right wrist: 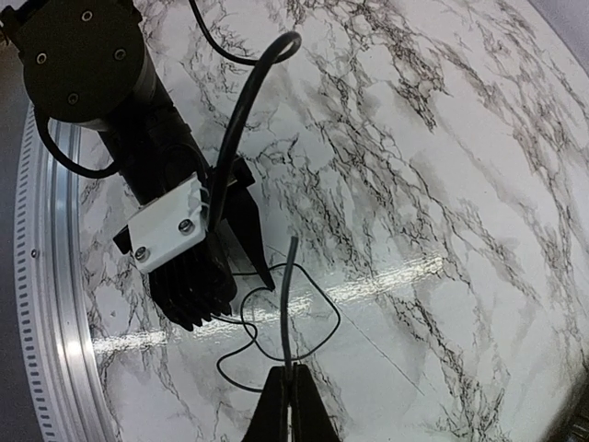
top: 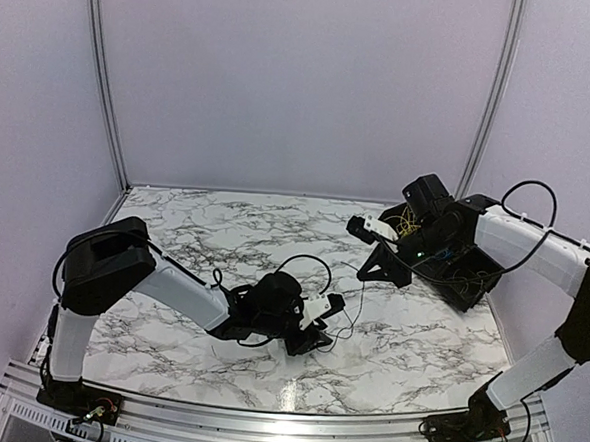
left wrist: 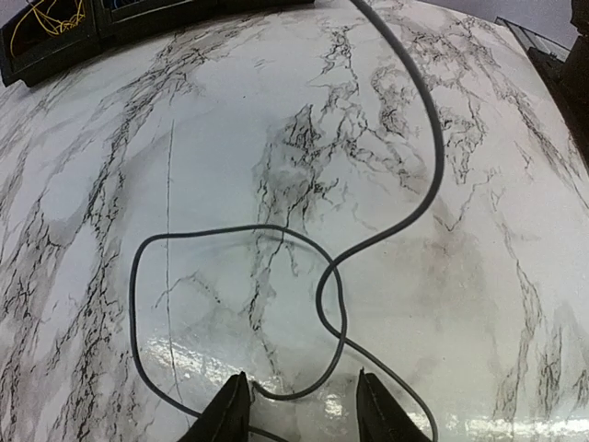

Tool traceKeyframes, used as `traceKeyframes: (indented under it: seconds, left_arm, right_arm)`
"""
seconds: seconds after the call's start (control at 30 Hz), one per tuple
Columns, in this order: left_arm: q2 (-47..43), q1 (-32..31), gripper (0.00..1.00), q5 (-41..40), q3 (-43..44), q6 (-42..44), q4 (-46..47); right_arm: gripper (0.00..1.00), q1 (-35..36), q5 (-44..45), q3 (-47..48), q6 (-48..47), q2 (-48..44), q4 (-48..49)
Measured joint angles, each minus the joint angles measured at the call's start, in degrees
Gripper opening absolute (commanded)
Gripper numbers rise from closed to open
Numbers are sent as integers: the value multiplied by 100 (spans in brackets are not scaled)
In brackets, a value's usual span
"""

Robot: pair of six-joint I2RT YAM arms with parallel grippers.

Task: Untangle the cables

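Right pincer point(right wrist: 291, 373) clamped on a black cable point(right wrist: 288, 304). Left pincer point(left wrist: 302, 378) part open, with a cable loop point(left wrist: 212, 230) lying on the surface point(left wrist: 479, 304) between its fingers.

A loose coil of thin yellow cables point(top: 407, 226) lies inside the black tray point(top: 468, 289), at its far left corner. The black cable point(left wrist: 441, 166) lies well apart from the tray, off its near left side, curled flat in one open loop that crosses itself. One run rises from the loop, and its end is pinched in the right gripper point(right wrist: 290, 376). A hair-thin dark line in the table top runs straight across the loop's left part.
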Motion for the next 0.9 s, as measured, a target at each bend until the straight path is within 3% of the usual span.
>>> traceKeyframes:
  seconds: [0.13,0.43,0.6,0.9]
  left_arm:
    - [109,-28,33,-129,101,127,-2]
    - [136,-199,4,-540,144,387,-13]
    - [-470,-345,0,-892,-269,411,-87]
    - [-2680,-914,0,-1661,-1628,175,-31]
  right_arm:
    - [1,0,-24,4,0,39,-2]
    - [0,4,-22,85,2,72,-2]
    - [0,4,387,85,116,201,72]
    - [0,-588,1266,87,485,608,546]
